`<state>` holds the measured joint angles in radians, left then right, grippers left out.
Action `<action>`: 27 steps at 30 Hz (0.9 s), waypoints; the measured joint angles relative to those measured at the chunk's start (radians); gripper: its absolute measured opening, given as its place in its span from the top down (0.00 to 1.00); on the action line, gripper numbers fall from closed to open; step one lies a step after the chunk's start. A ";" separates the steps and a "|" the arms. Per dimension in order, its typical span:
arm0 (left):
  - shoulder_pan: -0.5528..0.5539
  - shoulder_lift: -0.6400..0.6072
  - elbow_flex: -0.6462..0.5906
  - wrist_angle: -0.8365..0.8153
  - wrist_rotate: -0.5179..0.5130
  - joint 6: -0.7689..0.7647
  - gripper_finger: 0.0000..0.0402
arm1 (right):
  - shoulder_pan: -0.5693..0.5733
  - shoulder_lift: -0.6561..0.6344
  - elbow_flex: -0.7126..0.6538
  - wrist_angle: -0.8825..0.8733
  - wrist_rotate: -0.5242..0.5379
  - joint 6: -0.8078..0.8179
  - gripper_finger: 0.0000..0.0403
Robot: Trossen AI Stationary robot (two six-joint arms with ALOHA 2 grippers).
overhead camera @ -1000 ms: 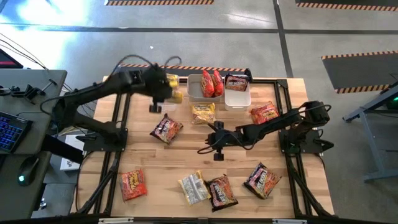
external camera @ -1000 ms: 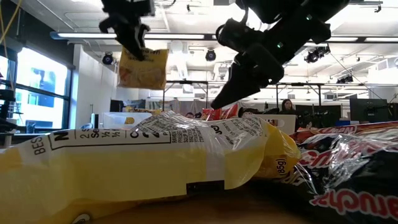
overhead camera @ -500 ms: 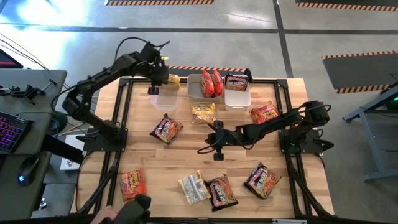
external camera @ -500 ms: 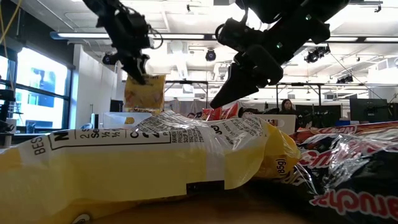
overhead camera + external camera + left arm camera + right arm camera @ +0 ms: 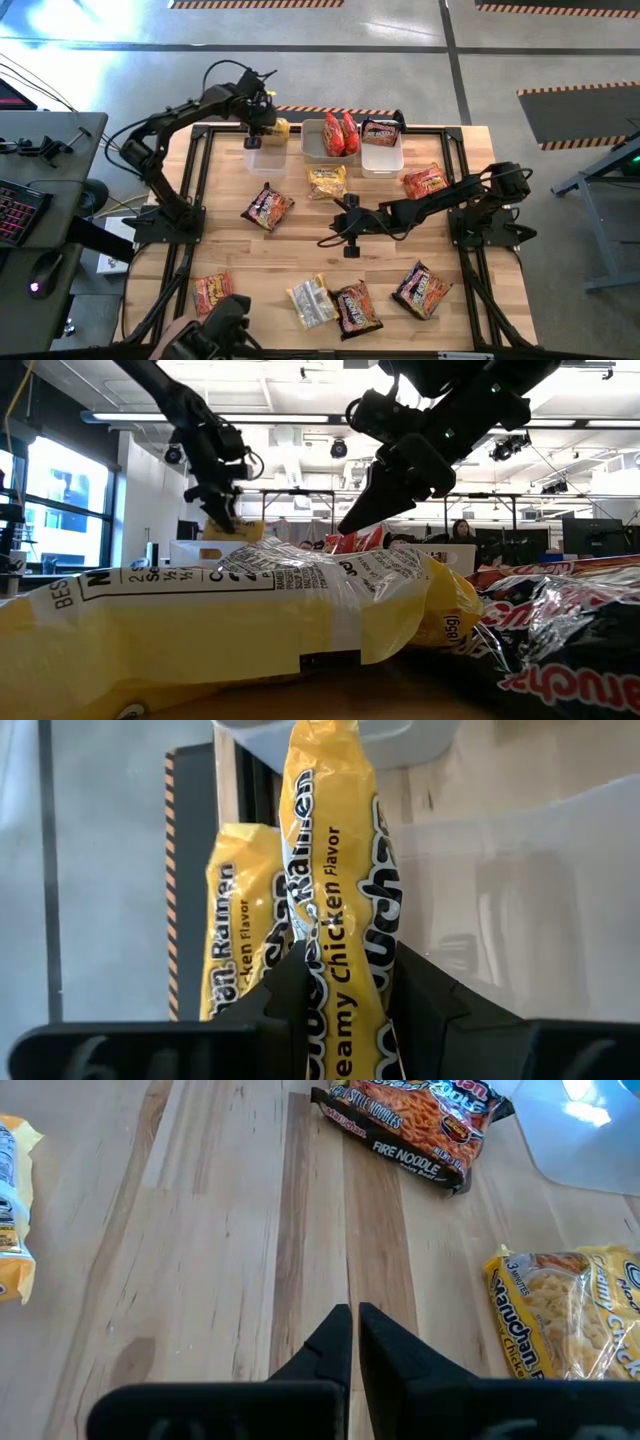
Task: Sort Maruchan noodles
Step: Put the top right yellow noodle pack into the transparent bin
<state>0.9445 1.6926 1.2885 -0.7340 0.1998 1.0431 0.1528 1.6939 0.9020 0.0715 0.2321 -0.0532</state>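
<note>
My left gripper (image 5: 262,122) is over the far left clear tub (image 5: 266,160), shut on a yellow noodle packet (image 5: 335,870). A second yellow packet (image 5: 232,920) stands on edge beside it. In the low view my left gripper (image 5: 216,500) points down with the packet (image 5: 238,530) below it. My right gripper (image 5: 348,226) is shut and empty over the middle of the table; it also shows in the right wrist view (image 5: 351,1330). The middle tub (image 5: 312,150) holds red packets (image 5: 339,135). The right tub (image 5: 383,162) holds a dark packet (image 5: 381,130). My left gripper pinches the yellow packet between its two fingers (image 5: 290,982), one on each flat face (image 5: 335,970). The fingers come from above, pointing down. The packet hangs on edge below them, next to the other yellow packet; whether its lower end rests on anything is hidden.
Loose packets lie flat on the wooden table: yellow (image 5: 327,182), dark red (image 5: 267,206), red (image 5: 425,181), red (image 5: 213,295), yellow (image 5: 311,302), dark (image 5: 356,308) and dark (image 5: 421,290). A person's hand with a dark object (image 5: 225,335) shows at the near edge.
My left gripper has gone toward the table's far edge and then down with the yellow packet, which now hangs low at the left tub. A person's hand with a dark object has come in at the near edge.
</note>
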 joint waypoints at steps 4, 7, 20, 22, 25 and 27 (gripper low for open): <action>0.008 0.023 0.000 0.032 0.001 0.007 0.80 | 0.000 0.000 0.000 0.000 0.000 0.000 0.99; 0.011 0.030 0.000 0.040 0.002 0.007 0.79 | 0.000 0.000 0.000 0.000 0.000 -0.007 0.99; 0.011 0.030 0.000 0.035 -0.079 -0.044 0.61 | 0.000 0.000 0.000 0.000 0.000 -0.016 0.99; 0.011 0.030 0.000 0.023 -0.079 -0.044 0.61 | 0.000 0.000 0.000 0.000 0.000 -0.016 0.99; 0.007 0.030 0.000 0.021 -0.080 -0.044 0.60 | 0.000 0.000 0.000 0.001 0.000 -0.016 0.99; 0.005 0.030 0.000 0.020 -0.087 -0.045 0.61 | 0.000 0.000 0.000 0.001 0.000 -0.016 0.99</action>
<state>0.9491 1.7226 1.2884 -0.7139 0.1130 0.9985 0.1524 1.6943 0.9016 0.0722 0.2321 -0.0689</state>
